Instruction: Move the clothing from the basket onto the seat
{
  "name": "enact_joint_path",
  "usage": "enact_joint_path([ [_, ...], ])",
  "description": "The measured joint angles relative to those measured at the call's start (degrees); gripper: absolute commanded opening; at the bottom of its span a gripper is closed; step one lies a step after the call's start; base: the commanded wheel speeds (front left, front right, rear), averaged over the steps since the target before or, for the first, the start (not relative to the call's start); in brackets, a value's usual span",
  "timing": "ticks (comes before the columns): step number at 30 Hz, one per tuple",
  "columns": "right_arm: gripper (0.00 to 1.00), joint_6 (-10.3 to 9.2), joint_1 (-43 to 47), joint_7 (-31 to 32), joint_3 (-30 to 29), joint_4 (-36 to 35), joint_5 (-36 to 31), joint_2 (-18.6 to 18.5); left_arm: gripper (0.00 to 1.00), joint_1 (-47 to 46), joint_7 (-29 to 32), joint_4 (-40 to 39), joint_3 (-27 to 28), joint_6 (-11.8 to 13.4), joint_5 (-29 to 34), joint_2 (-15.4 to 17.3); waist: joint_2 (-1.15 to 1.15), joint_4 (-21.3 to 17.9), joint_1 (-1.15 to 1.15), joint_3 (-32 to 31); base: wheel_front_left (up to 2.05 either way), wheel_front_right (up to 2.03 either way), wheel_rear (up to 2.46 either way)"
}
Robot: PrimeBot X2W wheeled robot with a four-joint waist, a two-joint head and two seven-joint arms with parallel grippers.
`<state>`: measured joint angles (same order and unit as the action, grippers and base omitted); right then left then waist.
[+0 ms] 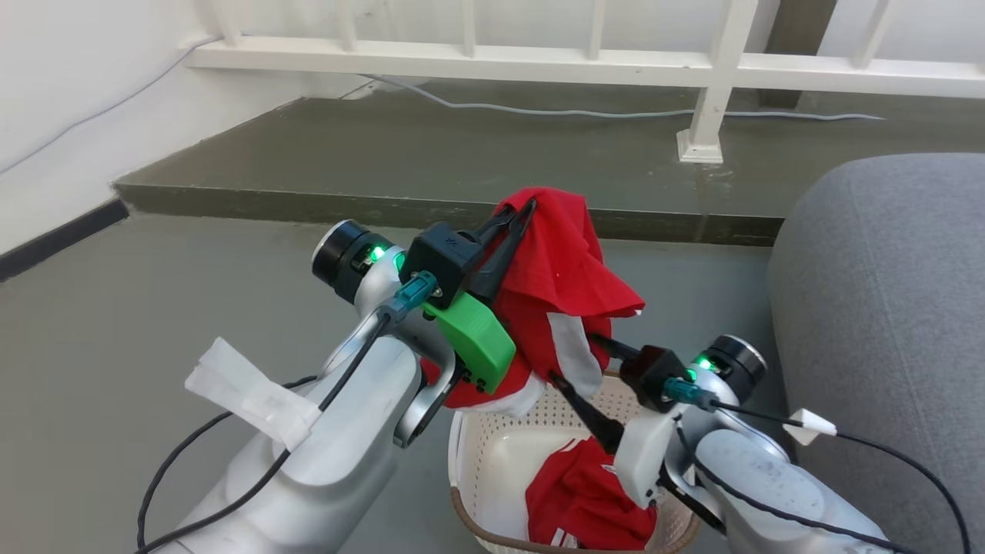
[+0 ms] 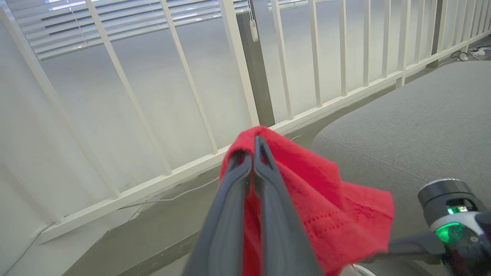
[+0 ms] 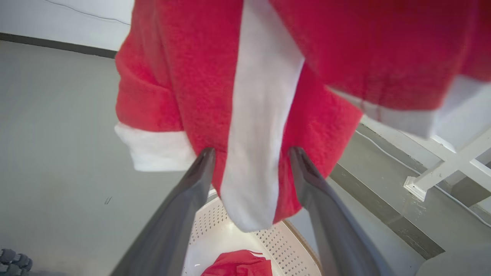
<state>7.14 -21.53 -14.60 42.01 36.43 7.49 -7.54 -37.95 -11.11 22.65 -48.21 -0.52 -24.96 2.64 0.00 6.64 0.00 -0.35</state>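
Note:
My left gripper (image 1: pixel 517 218) is shut on the top of a red garment (image 1: pixel 565 269) with white trim and holds it up above the basket (image 1: pixel 492 454). In the left wrist view the two fingers (image 2: pixel 264 180) pinch the red fabric (image 2: pixel 326 199). The garment's lower end, with a white stripe (image 3: pixel 253 126), hangs between the spread fingers of my right gripper (image 3: pixel 251 153), which is open. That gripper (image 1: pixel 575 360) sits just over the basket's rim. A second red piece (image 1: pixel 585 500) lies in the cream basket (image 3: pixel 215 230). The grey seat (image 1: pixel 885 346) is to the right.
A raised dark step (image 1: pixel 431 208) runs across the floor behind the basket. A white railing (image 1: pixel 716 85) with a post foot stands on it, and a cable (image 1: pixel 585 114) runs along its base. The grey floor (image 1: pixel 154 308) stretches to the left, up to a white wall.

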Motion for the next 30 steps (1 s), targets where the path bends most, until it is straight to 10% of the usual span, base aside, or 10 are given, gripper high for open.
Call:
enact_joint_path([
  [10,1.00,0.01,-4.10,0.00,3.39,4.21,-0.02,2.34,0.00,-0.38,0.51,-1.80,-0.68,0.01,0.00,-0.02,0.00,1.70,0.00,0.16,0.00,0.00,0.00],
  [11,0.92,0.01,-4.46,0.00,3.47,4.64,-0.01,2.42,0.00,-0.40,0.57,-1.99,-0.77,0.01,0.00,-0.02,0.00,1.74,0.00,0.16,0.00,0.00,0.00],
  [12,0.49,0.01,-4.82,0.00,3.54,5.11,-0.01,2.47,0.00,-0.40,0.58,-2.16,-0.83,0.01,0.00,-0.02,0.00,1.76,0.00,0.16,0.00,0.00,0.00],
  [14,0.05,0.00,-5.52,0.00,3.56,5.95,0.09,2.57,0.00,-0.40,0.96,-2.52,-0.93,0.02,0.00,-0.03,0.00,1.77,0.00,0.16,0.00,0.00,0.00],
  [15,0.00,0.00,-5.85,0.00,3.66,6.37,0.09,2.60,0.00,-0.40,0.98,-2.61,-0.98,0.03,-0.01,-0.03,0.00,1.77,0.00,0.16,0.00,0.00,0.00],
  [30,0.00,0.00,-7.09,0.00,1.35,5.69,3.56,3.39,0.00,0.73,1.08,-1.09,0.64,2.55,-1.99,0.29,0.00,-0.61,0.00,0.05,0.00,0.00,0.00],
])
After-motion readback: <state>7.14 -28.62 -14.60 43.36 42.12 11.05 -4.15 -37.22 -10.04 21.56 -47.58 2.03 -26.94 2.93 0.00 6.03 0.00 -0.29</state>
